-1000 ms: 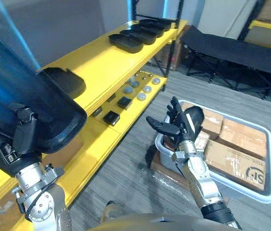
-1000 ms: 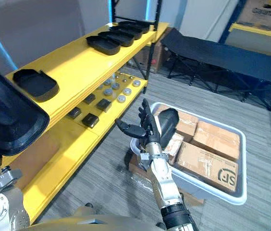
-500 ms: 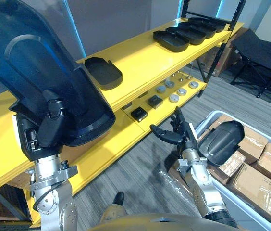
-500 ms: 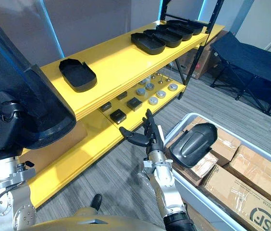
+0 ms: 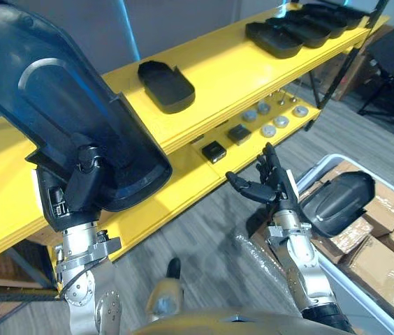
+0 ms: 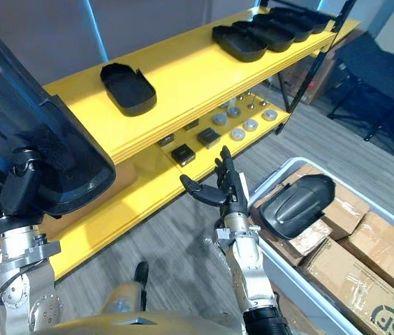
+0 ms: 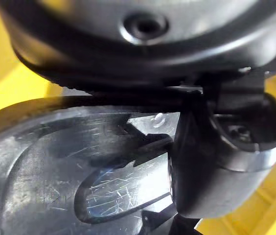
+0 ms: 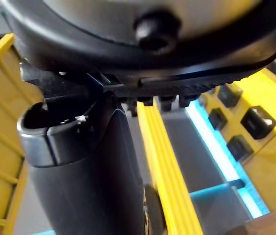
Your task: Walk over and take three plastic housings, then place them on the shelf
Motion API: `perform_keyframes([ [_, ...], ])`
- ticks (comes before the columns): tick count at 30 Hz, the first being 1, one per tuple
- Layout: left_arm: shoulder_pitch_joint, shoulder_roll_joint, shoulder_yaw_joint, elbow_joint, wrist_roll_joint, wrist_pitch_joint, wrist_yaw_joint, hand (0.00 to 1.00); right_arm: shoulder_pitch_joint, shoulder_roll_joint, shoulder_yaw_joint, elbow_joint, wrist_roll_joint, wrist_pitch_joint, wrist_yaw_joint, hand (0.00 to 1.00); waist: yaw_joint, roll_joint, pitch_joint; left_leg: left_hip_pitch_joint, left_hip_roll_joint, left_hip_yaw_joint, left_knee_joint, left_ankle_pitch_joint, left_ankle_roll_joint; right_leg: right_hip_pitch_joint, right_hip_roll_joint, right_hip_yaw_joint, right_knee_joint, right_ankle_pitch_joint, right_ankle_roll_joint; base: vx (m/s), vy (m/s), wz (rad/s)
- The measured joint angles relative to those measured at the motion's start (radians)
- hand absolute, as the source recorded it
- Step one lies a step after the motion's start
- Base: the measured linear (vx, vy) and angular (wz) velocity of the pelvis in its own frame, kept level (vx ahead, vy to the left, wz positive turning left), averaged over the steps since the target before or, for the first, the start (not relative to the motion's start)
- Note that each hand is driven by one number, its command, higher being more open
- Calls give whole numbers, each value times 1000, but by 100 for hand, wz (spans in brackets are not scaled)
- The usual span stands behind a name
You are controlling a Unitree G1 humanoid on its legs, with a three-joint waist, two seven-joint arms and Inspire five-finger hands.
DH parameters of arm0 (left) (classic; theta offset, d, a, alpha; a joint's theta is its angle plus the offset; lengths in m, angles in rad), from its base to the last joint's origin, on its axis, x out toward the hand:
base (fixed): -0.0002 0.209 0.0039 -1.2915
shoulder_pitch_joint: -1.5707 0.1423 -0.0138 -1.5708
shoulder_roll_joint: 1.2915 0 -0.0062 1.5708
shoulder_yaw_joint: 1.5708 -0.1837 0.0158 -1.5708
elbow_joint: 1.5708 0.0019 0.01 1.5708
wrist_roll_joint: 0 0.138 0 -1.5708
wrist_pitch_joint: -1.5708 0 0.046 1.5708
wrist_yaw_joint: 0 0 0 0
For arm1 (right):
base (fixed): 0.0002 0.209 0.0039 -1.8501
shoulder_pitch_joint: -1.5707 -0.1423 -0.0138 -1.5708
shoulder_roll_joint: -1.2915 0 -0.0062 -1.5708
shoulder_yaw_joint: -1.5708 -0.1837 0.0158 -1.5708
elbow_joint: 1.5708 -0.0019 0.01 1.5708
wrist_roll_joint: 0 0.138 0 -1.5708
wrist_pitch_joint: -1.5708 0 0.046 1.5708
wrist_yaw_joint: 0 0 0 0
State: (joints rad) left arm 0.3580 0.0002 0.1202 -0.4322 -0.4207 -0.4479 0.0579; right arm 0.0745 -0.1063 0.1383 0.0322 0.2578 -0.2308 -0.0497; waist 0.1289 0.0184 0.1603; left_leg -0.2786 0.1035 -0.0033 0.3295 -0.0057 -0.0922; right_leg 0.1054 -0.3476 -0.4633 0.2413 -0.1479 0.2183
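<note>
Left hand (image 5: 78,192) looks clamped on a big black plastic housing (image 5: 64,112), held high, probably to clear the yellow shelf (image 5: 218,77). Right hand (image 5: 270,187) hangs empty, fingers spread, near another housing (image 5: 337,202) lying on cardboard boxes (image 6: 365,279).

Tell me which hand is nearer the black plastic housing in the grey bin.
Right. The right hand hovers beside the binned black plastic housing; the left hand is far off, gripping another black housing.
</note>
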Motion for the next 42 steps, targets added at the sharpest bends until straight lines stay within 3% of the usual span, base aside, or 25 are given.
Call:
perform_keyframes([
  [2, 1, 0, 0, 0, 1, 0, 2, 0, -15, 17, 1, -2, 11, -24, 0, 100, 5, -7, 12, -15, -15, 0, 103, -72, 12, 43, -21, -10, 9, -12, 15, 68, 181, 11],
  [4, 0, 5, 17, -6, 3, 0, -8, 0, -24, 35, -5, -6, 26, -62, 1, 100, 12, -27, 11, -19, -44, 34, 180, -151, 38, 90, -61, -27, 12, -13, -8, 95, 218, 21],
  [5, -6, 4, 25, -6, 4, -1, -13, 0, -28, 29, -9, -8, 27, -81, 2, 100, 7, -17, 13, -14, -45, 40, 201, -170, 42, 69, -82, -16, 92, 7, -58, 145, 334, 33],
  [6, -9, 9, 38, -7, 6, -2, -17, 0, -28, 25, -6, -8, 41, -103, 11, 100, 7, -12, 11, 2, -59, 35, 196, -180, 59, -3, -121, 29, 244, 70, -154, 172, 352, 31],
  [7, -11, 22, 60, -10, 12, -3, -17, 0, -30, 27, -6, -8, 44, -127, 28, 100, 8, -16, 8, 31, -72, 35, 165, -180, 72, -70, -148, 73, 354, 174, -233, 155, 316, 21],
  [8, -14, 33, 73, -11, 16, -5, -12, 0, -34, 32, -6, -9, 44, -139, 34, 100, 5, -21, 6, 47, -78, 33, 142, -176, 82, -100, -154, 105, 398, 229, -240, 212, 202, 24],
  [9, -27, 56, 95, -11, 39, -7, 7, 0, -50, 37, 10, -9, 43, -164, 47, 100, -2, -19, 6, 74, -83, 8, 100, -164, 104, -160, -131, 168, 508, 213, -215, 192, 103, 30],
  [10, -37, 66, 103, -11, 40, -7, 16, 0, -64, 34, 17, -10, 43, -175, 53, 100, -5, -21, 5, 89, -88, -9, 80, -153, 121, -178, -107, 182, 555, 162, -201, 236, 101, 56],
  [11, -64, 81, 113, -11, 39, -8, 35, 0, -103, 22, 23, -12, 41, -189, 62, 100, -11, -22, 5, 123, -96, -41, 35, -139, 131, -194, -49, 194, 586, 62, -186, 228, 97, 69],
  [12, -95, 90, 116, -10, 37, -9, 47, 0, -154, 3, 22, -24, 37, -201, 55, 100, -13, -22, 5, 155, -109, -70, -5, -127, 134, -201, 5, 187, 546, -4, -166, 227, 89, 74],
  [14, -159, 109, 115, -2, 36, -10, 58, 0, -247, -44, 6, -47, 17, -242, 31, 100, -24, -21, 5, 177, -141, -128, -37, -120, 138, -230, 63, 207, 436, -65, -170, 218, 27, 99],
  [15, -212, 130, 103, 18, 36, -10, 68, 0, -304, -76, -16, -62, 15, -272, 22, 100, -29, -20, 2, 183, -156, -169, -38, -123, 133, -259, 101, 270, 366, -74, -167, 253, -36, 120],
  [17, -272, 158, 86, 68, 37, -13, 69, 0, -343, -106, -66, -119, -22, -304, 11, 100, -45, -13, -2, 194, -172, -245, -28, -124, 109, -281, 146, 394, 295, -66, -151, 220, -103, 149],
  [18, -279, 171, 85, 89, 34, -13, 68, 0, -355, -122, -83, -175, -24, -319, 15, 100, -56, -14, -4, 212, -182, -292, -21, -133, 90, -274, 156, 431, 246, -50, -125, 207, -169, 150],
  [20, -270, 175, 90, 96, 18, -13, 56, 0, -369, -140, -98, -250, -18, -327, 17, 100, -51, -29, -15, 223, -184, -312, -9, -151, 60, -242, 154, 407, 138, -7, -106, 278, -302, 105],
  [21, -265, 177, 99, 95, -8, -13, 35, 0, -386, -142, -108, -294, -12, -329, 17, 100, -46, -59, -34, 215, -186, -303, 7, -174, 28, -215, 147, 376, 49, 108, -120, 372, -502, 98],
  [22, -252, 153, 109, 98, -31, -19, 20, 0, -410, -156, -113, -306, -3, -328, 17, 100, -43, -46, -41, 212, -154, -299, 29, -199, 0, -164, 165, 331, 0, 78, -105, 260, -371, 76],
  [23, -238, 142, 108, 97, -48, -20, 9, 0, -416, -164, -114, -308, 3, -326, 17, 100, -43, -29, -49, 205, -126, -283, 33, -203, -6, -145, 188, 311, -29, 90, -117, 200, -331, 56],
  [25, -225, 122, 100, 95, -58, -20, -34, 0, -403, -170, -139, -313, 63, -295, 24, 100, -44, 3, -72, 202, -39, -169, -19, -191, -2, -93, 240, 255, -115, 107, -142, 134, -256, 44],
  [27, -226, 116, 74, 78, -57, -20, -53, 0, -373, -164, -162, -313, 100, -253, 29, 100, -53, 6, -74, 208, -7, -89, -64, -158, -1, -72, 245, 227, -146, 112, -150, 91, -174, 48],
  [29, -240, 114, 16, 73, -51, -19, -82, 0, -304, -163, -208, -313, 114, -210, 41, 100, -90, 13, -77, 199, 63, 100, -74, -136, 35, -41, 233, 155, -160, 112, -152, 58, -67, 89],
  [30, -248, 112, -23, 74, -37, -17, -94, 0, -263, -164, -232, -312, 121, -183, 40, 100, -113, 19, -80, 203, 83, 205, -82, -93, 23, -33, 217, 118, -156, 110, -151, 52, 29, 77],
  [35, -266, 117, -64, 82, 82, 68, -77, 0, -166, -125, -254, -311, 160, -163, 90, 100, -128, 24, -82, 244, 7, 229, -221, -16, 31, -44, 157, 94, -158, 114, -130, 8, 80, 23],
  [42, -116, 146, 69, 106, 171, 208, -114, 0, -133, -86, -243, -310, 170, -163, 129, 100, -128, 24, -82, 273, -16, 251, -249, -11, 28, -48, 159, 153, -197, 142, -105, -57, 28, -17],
])
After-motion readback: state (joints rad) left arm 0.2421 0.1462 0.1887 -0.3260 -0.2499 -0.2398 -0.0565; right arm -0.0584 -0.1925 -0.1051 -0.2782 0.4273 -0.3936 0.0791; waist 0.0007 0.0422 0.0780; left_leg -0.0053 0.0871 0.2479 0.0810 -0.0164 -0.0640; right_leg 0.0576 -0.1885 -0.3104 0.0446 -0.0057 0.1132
